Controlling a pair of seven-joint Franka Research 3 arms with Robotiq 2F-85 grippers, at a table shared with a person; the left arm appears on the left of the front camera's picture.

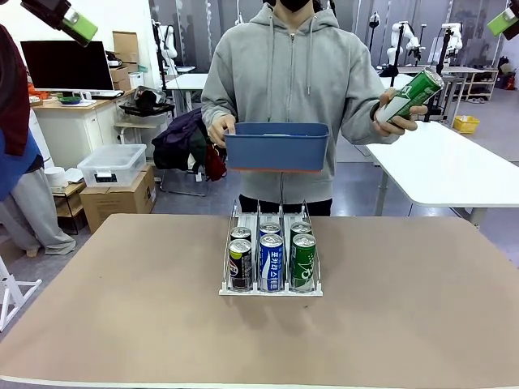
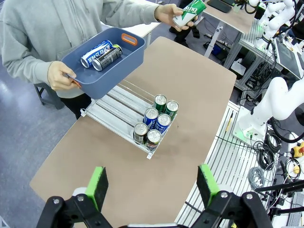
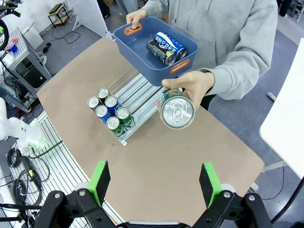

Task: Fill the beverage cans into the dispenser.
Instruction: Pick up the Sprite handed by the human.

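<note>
The dispenser [image 1: 271, 290] stands mid-table with several beverage cans in its three lanes: black [image 1: 240, 264] in the left lane, blue [image 1: 271, 262] in the middle, green [image 1: 303, 262] in the right. Behind it a person holds a blue bin [image 1: 277, 150] in one hand and a green can [image 1: 411, 95] in the other. In the left wrist view the bin [image 2: 114, 66] carries a blue can [image 2: 96, 53] and a black can [image 2: 108, 56]. My left gripper [image 2: 152, 185] and right gripper [image 3: 154, 183] are open and empty, high above the table and far from the cans.
A white table [image 1: 454, 166] stands at the back right. A desk with a monitor [image 1: 66, 66] and boxes lies at the back left, and another person stands at the left edge [image 1: 16, 138]. Bare brown tabletop [image 1: 122, 308] surrounds the dispenser.
</note>
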